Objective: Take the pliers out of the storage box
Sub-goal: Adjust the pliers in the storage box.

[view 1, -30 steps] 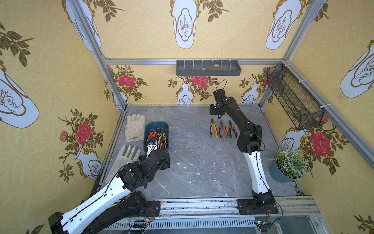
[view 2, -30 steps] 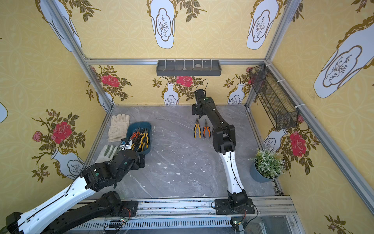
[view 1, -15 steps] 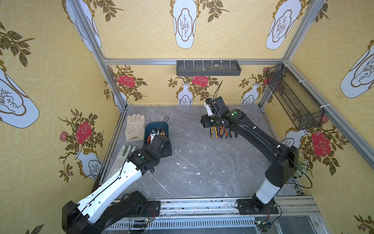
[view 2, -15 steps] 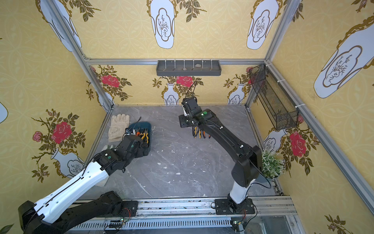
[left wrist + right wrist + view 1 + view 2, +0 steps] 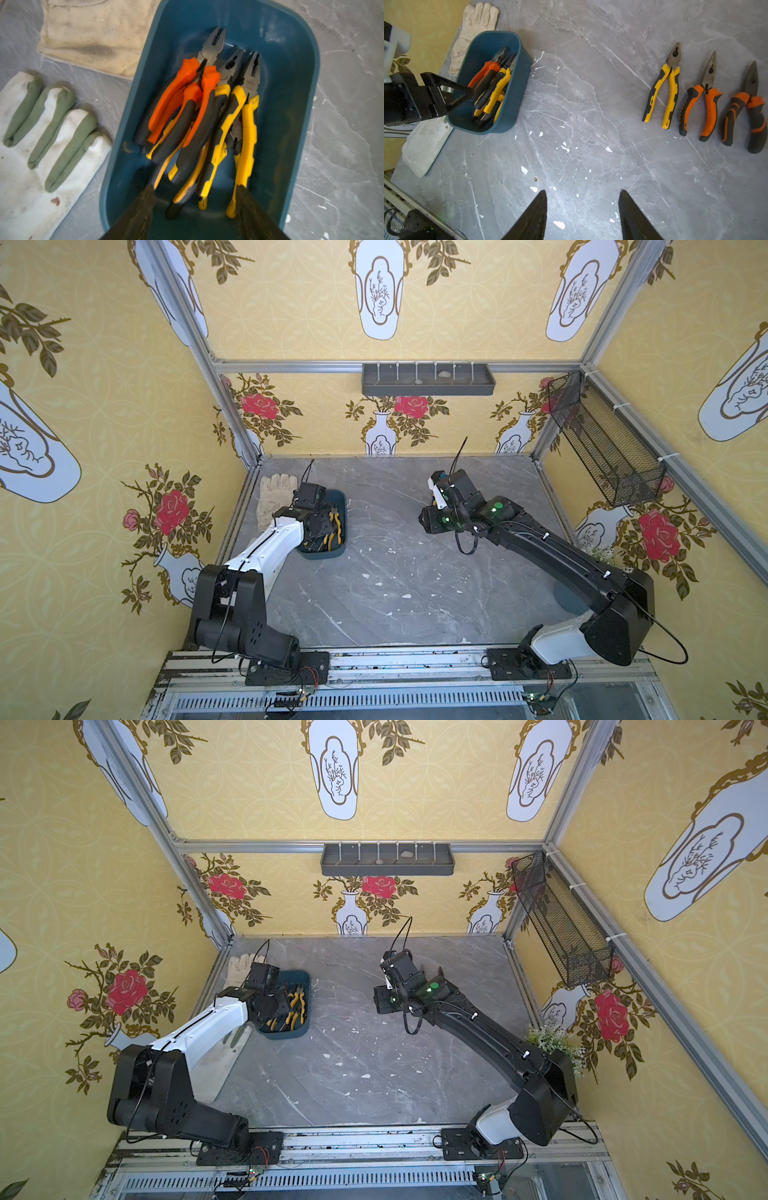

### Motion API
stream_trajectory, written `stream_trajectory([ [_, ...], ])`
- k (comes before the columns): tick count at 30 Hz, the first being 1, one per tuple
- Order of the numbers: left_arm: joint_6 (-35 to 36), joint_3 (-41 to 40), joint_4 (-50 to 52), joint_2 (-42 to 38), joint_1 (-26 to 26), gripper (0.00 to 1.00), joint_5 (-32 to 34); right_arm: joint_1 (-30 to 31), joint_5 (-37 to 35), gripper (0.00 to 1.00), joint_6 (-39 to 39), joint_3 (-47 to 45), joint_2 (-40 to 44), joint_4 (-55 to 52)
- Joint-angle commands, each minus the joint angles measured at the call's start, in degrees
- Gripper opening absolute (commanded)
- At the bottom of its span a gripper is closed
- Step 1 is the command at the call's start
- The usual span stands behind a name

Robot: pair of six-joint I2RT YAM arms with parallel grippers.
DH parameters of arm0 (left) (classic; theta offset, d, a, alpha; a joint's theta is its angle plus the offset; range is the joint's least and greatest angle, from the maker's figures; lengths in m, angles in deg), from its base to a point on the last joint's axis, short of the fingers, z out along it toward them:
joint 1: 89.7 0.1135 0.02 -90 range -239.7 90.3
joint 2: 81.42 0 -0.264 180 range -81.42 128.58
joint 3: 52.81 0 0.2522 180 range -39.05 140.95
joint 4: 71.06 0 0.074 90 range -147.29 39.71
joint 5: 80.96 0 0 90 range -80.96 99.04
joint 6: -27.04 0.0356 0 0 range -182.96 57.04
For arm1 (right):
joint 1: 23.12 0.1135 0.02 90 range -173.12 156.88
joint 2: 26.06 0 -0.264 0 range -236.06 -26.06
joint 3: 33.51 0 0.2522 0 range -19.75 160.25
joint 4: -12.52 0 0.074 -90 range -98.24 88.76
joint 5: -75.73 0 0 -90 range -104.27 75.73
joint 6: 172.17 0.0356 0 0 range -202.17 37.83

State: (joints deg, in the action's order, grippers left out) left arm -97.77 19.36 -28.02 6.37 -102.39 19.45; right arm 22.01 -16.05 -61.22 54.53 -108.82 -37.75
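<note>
a: where are the pliers (image 5: pixel 207 93)?
b: most are piled in the storage box (image 5: pixel 291 108). orange-and-black and yellow-and-black handles cross over each other, metal noses all toward one short end. exact count in the pile is hard to read.
a: any out?
b: yes. three loose pliers (image 5: pixel 708 78) lie on the table (image 5: pixel 591 128), side by side in a row, noses the same way, not touching each other. one yellow-and-black, two orange-and-black. well apart from the box.
a: left gripper (image 5: pixel 194 191)?
b: above the box, over the handle end of the pile. jaws stand partly apart with several handle ends below them. neither fingertip (image 5: pixel 145 199) touches a handle yet. the wrist view is blurred there, but it clamps nothing yet.
a: right gripper (image 5: pixel 583 197)?
b: over bare table, on the box side of the row. jaws apart, nothing between them.
a: box position?
b: left side of the table, toward the back wall, flat on the surface. cream glove (image 5: pixel 93 37) just beside one long side near the nose end. white-and-green glove (image 5: pixel 52 128) beside the same long side near the handle end, partly under the left arm in both top views.
</note>
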Motion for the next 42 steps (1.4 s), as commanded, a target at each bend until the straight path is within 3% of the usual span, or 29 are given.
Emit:
stream_trajectory([
  [1, 1.65, 1.27, -2.34, 2.99, 0.28, 0.58, -1.36, 0.13, 0.95, 0.55, 0.86, -1.47, 0.41, 2.5],
  [16, 2.32, 5.42, -5.13, 11.61, 1.05, 0.54, -2.51, 0.1, 2.26, 0.56, 0.64, -1.48, -1.91, 2.95],
  [21, 1.54, 5.78, -5.46, 12.14, 1.08, 0.32, -4.52, 0.13, 2.57, 0.56, 0.88, -1.2, -2.4, 2.85],
  [25, 1.47, 5.57, -5.08, 11.7, 1.03, 0.31, -3.98, 0.14, 2.57, 0.56, 0.94, -1.43, -2.32, 2.85],
  [29, 2.19, 5.66, -4.73, 11.57, 1.04, 0.16, -4.65, 0.06, 2.56, 0.55, 1.12, -1.77, -2.23, 2.85],
  [42, 1.85, 8.61, -4.06, 12.05, -0.38, 0.11, -7.95, 0.19, 3.01, 0.55, 1.77, -1.77, -2.06, 2.85],
])
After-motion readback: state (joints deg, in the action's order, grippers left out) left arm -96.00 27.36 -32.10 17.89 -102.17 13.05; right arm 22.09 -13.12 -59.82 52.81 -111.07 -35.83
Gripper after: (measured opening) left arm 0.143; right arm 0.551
